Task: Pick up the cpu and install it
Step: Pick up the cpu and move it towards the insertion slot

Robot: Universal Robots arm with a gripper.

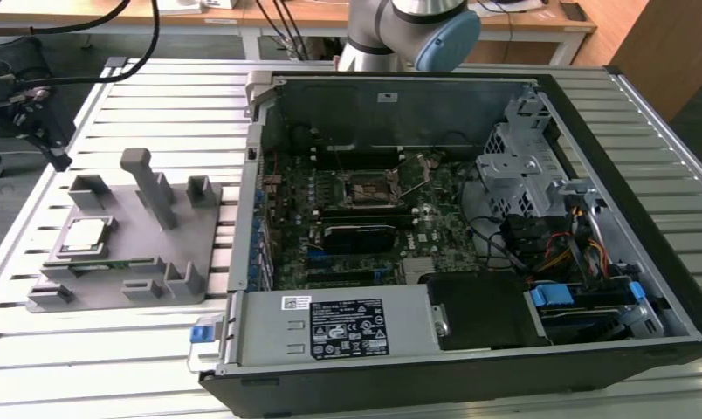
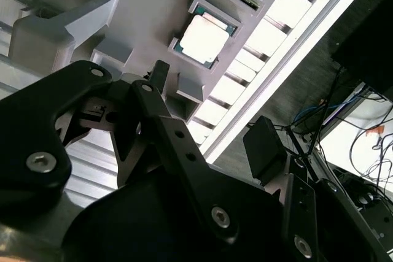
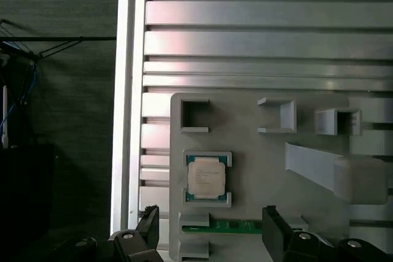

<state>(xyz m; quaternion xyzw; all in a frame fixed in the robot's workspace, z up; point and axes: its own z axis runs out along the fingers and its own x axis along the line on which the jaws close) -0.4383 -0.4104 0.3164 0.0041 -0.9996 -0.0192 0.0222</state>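
Fig.: cpu (image 1: 86,234) seated in grey fixture (image 1: 153,249), approx. 9 o'clock from motherboard socket (image 1: 363,188), exterior view. First wrist view: gripper (image 3: 210,216) fingers apart, empty; cpu just beyond tips, centred betw. them, no contact.

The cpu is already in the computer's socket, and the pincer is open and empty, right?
Not quite. The cpu is not in the computer's socket; it lies in its nest on the grey fixture, as the first wrist view shows. The rest is right: the pincer is open and holds nothing.
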